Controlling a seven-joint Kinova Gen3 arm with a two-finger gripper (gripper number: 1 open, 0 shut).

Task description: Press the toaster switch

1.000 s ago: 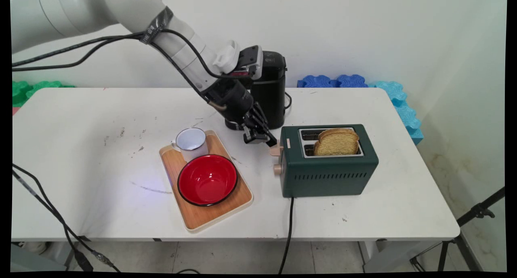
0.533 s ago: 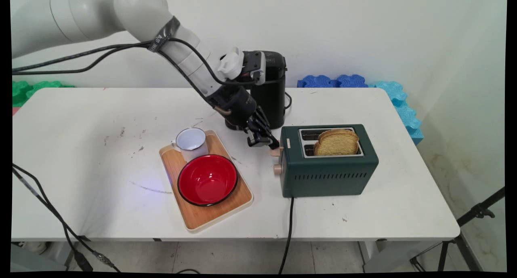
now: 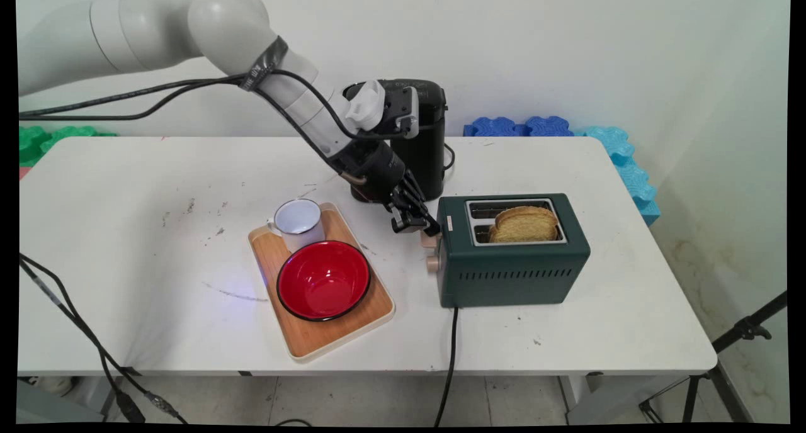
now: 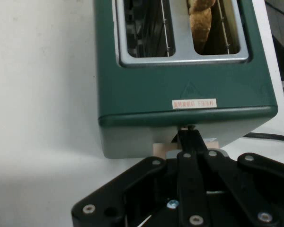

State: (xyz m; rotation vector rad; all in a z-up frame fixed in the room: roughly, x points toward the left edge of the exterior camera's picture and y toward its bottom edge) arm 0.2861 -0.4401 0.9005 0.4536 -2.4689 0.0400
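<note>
Right now the black two-finger hand (image 3: pixel 429 227) is down at the left end of the dark green two-slot metal toaster (image 3: pixel 513 269), its fingertips closed together and resting on top of the pale beige plastic lever (image 3: pixel 430 239) that sticks out of that end. From the hand view the fingers look pressed against each other with no gap, their tips meeting the lever just under the toaster's top edge; they touch it from above and do not clamp round it. A round beige knob (image 3: pixel 432 264) sits just below the lever.

A slice of browned bread (image 3: pixel 526 224) stands in the near slot, its top showing above the rim; the far slot is empty. The toaster's black power cord (image 3: pixel 451 351) runs off the near edge of the white tabletop (image 3: pixel 126 231).

Just behind the hand stands a black coffee machine (image 3: pixel 427 150). To the left, a wooden tray (image 3: pixel 315 343) carries a red bowl (image 3: pixel 323 281) and a white enamel mug (image 3: pixel 299 222).
</note>
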